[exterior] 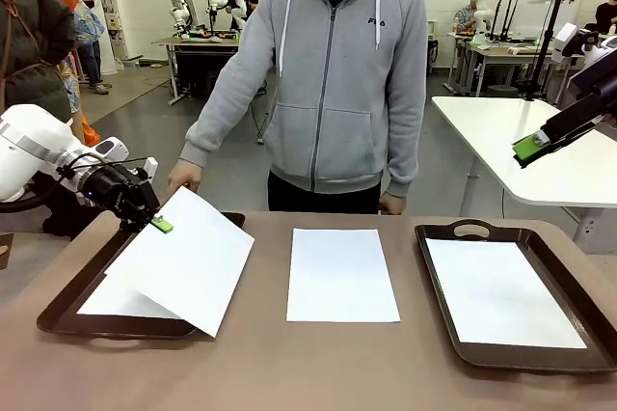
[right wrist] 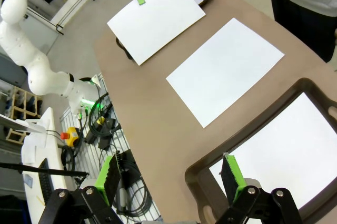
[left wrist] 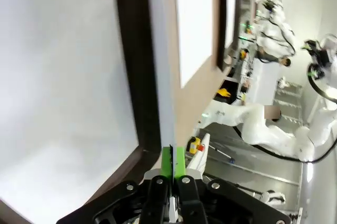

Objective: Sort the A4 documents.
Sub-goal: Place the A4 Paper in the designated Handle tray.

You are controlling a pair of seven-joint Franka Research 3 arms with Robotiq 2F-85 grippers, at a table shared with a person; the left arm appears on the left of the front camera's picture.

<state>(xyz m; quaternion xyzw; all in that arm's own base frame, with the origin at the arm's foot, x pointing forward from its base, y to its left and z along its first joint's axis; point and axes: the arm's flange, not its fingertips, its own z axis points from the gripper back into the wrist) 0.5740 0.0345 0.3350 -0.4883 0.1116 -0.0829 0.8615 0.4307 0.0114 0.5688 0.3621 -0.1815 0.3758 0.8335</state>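
Observation:
My left gripper (exterior: 161, 224) is shut on the edge of a white A4 sheet (exterior: 183, 261), holding it tilted above the left brown tray (exterior: 66, 307). Under it another sheet (exterior: 120, 301) lies in that tray. In the left wrist view the green pads (left wrist: 172, 162) pinch the sheet's thin edge (left wrist: 160, 77). A second sheet (exterior: 342, 274) lies flat on the table's middle. A third sheet (exterior: 501, 292) lies in the right tray (exterior: 569, 276). My right gripper (exterior: 532, 148) hangs open high at the right; the right wrist view has its fingers (right wrist: 110, 177) wide apart above the right tray (right wrist: 210, 162).
A person in a grey hoodie (exterior: 333, 73) stands at the far side, one hand (exterior: 183, 178) near the left tray's far edge. A white table (exterior: 501, 131) stands behind at the right. Bare brown tabletop (exterior: 318, 363) lies along the front edge.

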